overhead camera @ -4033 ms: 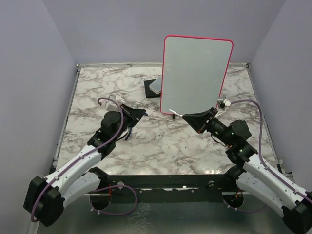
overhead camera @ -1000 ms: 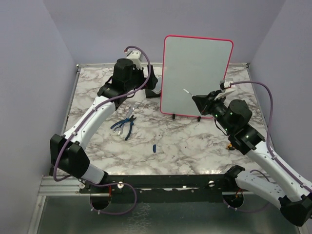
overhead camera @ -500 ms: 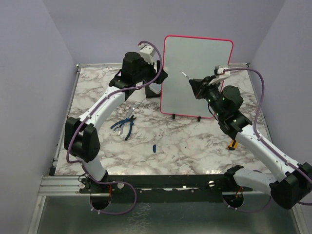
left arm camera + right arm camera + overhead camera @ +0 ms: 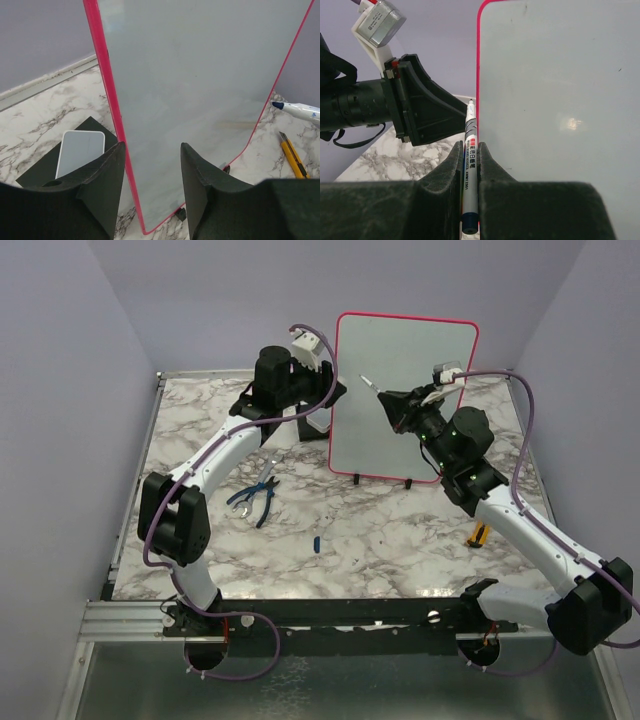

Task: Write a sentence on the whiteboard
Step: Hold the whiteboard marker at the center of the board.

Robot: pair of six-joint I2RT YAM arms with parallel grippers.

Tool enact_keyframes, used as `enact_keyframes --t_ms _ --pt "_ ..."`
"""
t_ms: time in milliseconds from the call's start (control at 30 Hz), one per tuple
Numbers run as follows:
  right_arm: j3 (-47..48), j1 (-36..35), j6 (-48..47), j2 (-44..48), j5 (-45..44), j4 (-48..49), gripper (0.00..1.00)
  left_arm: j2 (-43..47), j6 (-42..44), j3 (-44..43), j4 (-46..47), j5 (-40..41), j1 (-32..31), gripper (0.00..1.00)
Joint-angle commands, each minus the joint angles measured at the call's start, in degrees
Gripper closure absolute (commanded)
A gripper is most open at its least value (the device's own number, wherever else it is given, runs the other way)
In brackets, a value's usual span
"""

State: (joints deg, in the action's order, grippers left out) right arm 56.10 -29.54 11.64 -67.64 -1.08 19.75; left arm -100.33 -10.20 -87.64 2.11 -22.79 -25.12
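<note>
Board [image 4: 405, 390] stands upright at back of tabletop [image 4: 360, 530], blank. R gripper [image 4: 470, 150] pinches marker [image 4: 470, 132], tip near board's top-left. L gripper [image 4: 152, 150] gapes astride left frame, unclamped. We'd close L to steady board, then press lightly, starting high-left.

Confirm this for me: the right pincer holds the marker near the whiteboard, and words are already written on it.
Wrong on one count. The right pincer does hold the marker near the whiteboard, but nothing is written on it: the right wrist view shows its surface blank.
</note>
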Motion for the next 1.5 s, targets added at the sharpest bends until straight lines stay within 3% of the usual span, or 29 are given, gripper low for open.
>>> enact_keyframes --t_ms 0,200,1467 --pt "0.78 0.34 -0.43 -0.57 2.57 2.41 0.99 -0.93 0.49 1.39 2.28 -0.33 0.38 0.52" --pt "0.27 0.29 -0.05 0.04 3.43 2.66 1.00 -1.08 0.85 2.27 2.43 2.56 0.43 0.51" --pt "-2.19 0.28 0.69 1.93 4.78 2.41 1.00 0.25 -0.49 8.77 4.75 -2.77 -2.59 0.50"
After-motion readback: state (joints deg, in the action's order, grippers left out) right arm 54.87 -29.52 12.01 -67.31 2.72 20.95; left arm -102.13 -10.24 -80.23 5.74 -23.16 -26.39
